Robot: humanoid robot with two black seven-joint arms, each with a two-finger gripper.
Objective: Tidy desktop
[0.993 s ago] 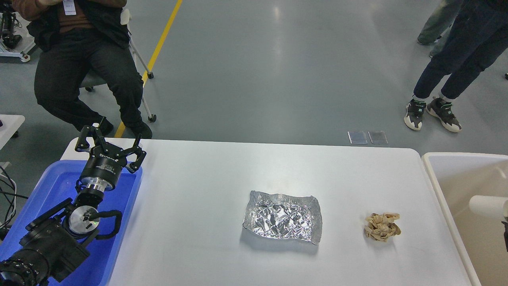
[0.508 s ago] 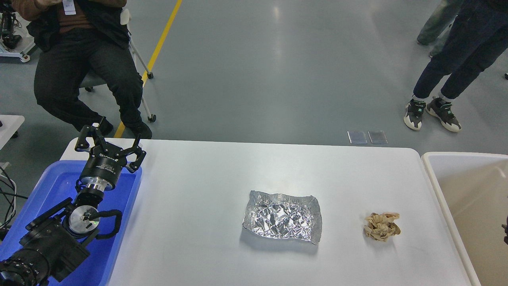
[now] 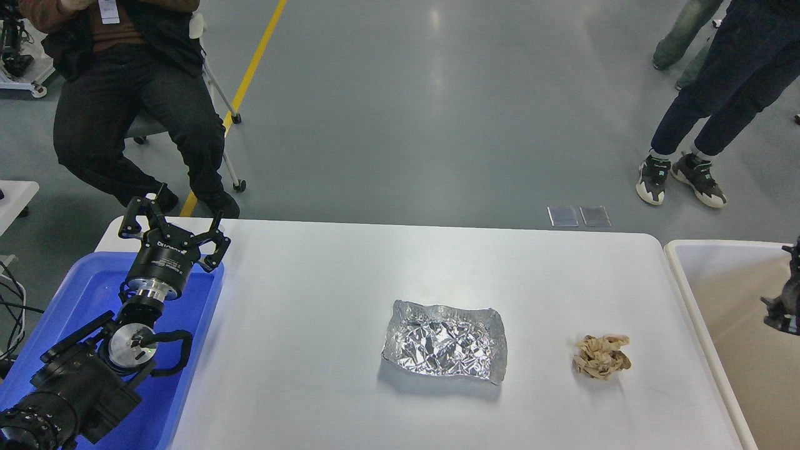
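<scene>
The white desktop (image 3: 312,275) holds a crumpled silver foil tray (image 3: 445,340) at its middle and a crumpled brown paper ball (image 3: 601,356) to the right of it. My left gripper (image 3: 172,220) is open and empty, held above the far corner of the blue bin (image 3: 75,300), well left of the foil. My right gripper (image 3: 782,303) shows only as a small dark part at the right edge, over the beige-white tub (image 3: 719,275); its fingers cannot be told apart.
A seated person (image 3: 125,94) is behind the table's far left corner. A standing person (image 3: 706,112) is at the far right. The blue bin lies along the table's left side, the tub along its right side.
A white roll seen in the tub one second ago is out of sight now. My right gripper has risen at the right edge. The left arm has not moved.
</scene>
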